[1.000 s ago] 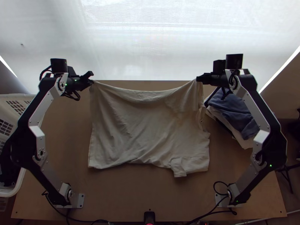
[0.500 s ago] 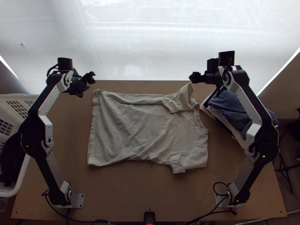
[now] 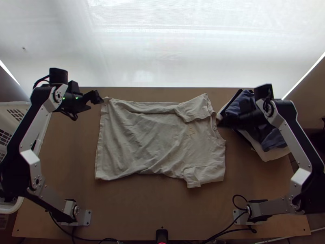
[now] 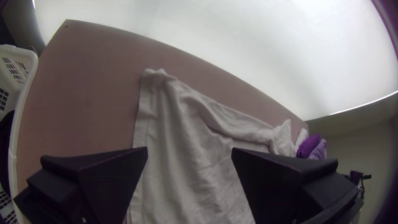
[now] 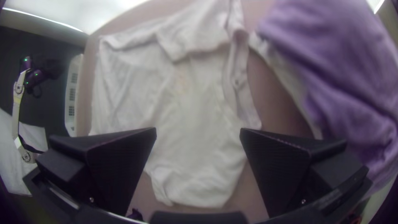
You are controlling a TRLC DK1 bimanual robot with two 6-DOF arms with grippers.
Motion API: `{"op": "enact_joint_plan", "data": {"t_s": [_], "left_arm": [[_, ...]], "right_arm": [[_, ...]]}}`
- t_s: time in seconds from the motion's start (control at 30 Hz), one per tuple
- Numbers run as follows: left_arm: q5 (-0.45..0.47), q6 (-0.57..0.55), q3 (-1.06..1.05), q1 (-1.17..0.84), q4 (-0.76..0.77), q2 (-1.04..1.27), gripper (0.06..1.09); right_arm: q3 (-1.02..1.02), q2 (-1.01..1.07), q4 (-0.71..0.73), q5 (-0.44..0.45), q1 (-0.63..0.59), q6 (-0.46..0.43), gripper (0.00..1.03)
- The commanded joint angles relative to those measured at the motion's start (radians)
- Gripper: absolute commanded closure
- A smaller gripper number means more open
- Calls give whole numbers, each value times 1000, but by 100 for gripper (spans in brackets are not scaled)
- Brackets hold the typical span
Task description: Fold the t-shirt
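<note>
One near sleeve (image 3: pixel 193 177) lies rumpled and could set a crooked crease. Beyond it, the shirt (image 3: pixel 158 138) spreads wrinkled across the table (image 3: pixel 134 211). The right claw (image 5: pixel 199 129), wide open and empty, might snag the clothes pile (image 3: pixel 272 140) beside it if swung low; the left claw (image 4: pixel 189 148), also gaping and empty, could miss the bunched far corner (image 4: pixel 155 74).

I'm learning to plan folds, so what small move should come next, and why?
I'd probably bring the right gripper down to grip the near sleeve. That gripper is open and holds nothing; the near sleeve juts past the near edge of the shirt, while the far sleeve lies over the body.
</note>
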Motion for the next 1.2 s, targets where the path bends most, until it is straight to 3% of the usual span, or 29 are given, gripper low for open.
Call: {"op": "enact_joint_plan", "data": {"t_s": [0.0,0.13,0.53,0.63,0.73,0.83,1.0,1.07,1.17], "left_arm": [[22,79,-177,-9,-48,-190,10],[21,46,-203,-54,-47,-219,10],[-36,-60,-242,-126,-2,-261,10],[-39,-69,-242,-136,1,-267,10],[-53,-71,-242,-138,1,-270,10],[-61,-71,-246,-133,1,-274,10],[-61,-71,-255,-129,1,-293,10],[-61,-68,-259,-126,1,-301,10],[-62,-65,-257,-116,1,-304,10]], "right_arm": [[-352,-152,-173,-23,-142,-131,10],[-479,-149,-150,-26,-188,-160,10],[-634,-227,-10,-15,-122,-164,10],[-643,-222,14,-15,-91,-157,20],[-646,-222,43,-11,-62,-146,22],[-651,-215,98,-8,-57,-140,34],[-654,-184,141,2,-57,-138,34],[-659,-181,163,2,-53,-137,45],[-666,-172,174,2,-25,-129,46]]}}
